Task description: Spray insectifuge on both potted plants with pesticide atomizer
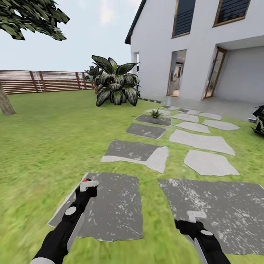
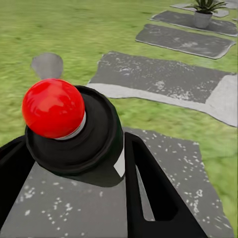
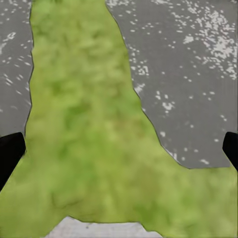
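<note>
head view puts the left tool [image 1: 87, 186] low over a stepping stone [image 1: 106, 205], clamped around the pesticide atomizer [image 1: 86, 181], whose red top dot peeks above the fingers. the left wrist view confirms it: the black bottle [image 2: 82, 144] sits between the two dark fingers [image 2: 148, 193] with its white label patch turned to one side and the red ball on top. the right tool [image 1: 196, 216] hangs over the gap of grass between two stones, its fingertips [image 3: 10, 153] far apart at the edges of the right wrist view, so it is spread wide and carries nothing.

the step in hand, as i judge it, is carrying the bottle up the path to a potted plant [image 1: 156, 114], which stands on a far stone near the house and is well apart from the robot (it also shows small in the left wrist view [image 2: 203, 12]). to do it well, keep the bottle upright and firmly clamped while the base rolls along the stones, stop near the rosette, then aim the nozzle down at the leaves and sweep so that all of them are covered.

counts: one atomizer, one small potted plant in view (the second is not seen from here), two tools, roughly a dozen stepping stones, one big striped leafy shrub [image 1: 116, 86] by the house corner, one slatted fence [image 1: 44, 81].
</note>
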Tool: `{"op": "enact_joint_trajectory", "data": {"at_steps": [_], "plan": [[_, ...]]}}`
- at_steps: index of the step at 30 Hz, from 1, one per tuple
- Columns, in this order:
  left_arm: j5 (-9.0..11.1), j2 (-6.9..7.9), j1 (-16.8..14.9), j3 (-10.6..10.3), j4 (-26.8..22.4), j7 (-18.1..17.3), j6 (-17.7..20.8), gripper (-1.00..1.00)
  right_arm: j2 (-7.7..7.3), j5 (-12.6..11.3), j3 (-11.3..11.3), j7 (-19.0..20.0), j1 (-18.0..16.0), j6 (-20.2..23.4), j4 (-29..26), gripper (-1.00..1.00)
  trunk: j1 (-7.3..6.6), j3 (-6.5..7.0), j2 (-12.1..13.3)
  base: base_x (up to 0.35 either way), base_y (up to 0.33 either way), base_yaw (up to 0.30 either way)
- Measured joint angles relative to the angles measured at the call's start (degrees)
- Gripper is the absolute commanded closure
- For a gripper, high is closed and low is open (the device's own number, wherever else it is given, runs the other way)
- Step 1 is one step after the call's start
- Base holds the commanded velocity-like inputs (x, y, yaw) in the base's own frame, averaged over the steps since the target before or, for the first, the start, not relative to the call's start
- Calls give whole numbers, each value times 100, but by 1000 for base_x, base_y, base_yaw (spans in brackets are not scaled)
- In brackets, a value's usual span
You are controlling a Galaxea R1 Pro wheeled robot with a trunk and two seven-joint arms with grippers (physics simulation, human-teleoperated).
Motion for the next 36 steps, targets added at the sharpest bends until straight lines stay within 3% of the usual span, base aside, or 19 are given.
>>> {"op": "enact_joint_trajectory", "data": {"at_steps": [11,16,21,36], "plan": [[0,0,0,0,0,0,0,100,-7,-11,-46,0,0,3,-16,-100,0,0,0,333,107,0],[0,0,0,0,0,-1,0,100,-4,-31,-523,8,0,8,-21,-100,0,0,0,333,107,0],[0,0,0,0,0,-1,0,100,-1,-40,-766,22,0,9,-22,-100,0,0,0,333,107,0],[0,0,0,0,0,0,0,100,0,-39,-781,24,0,9,-30,-100,0,0,0,333,109,0]]}}
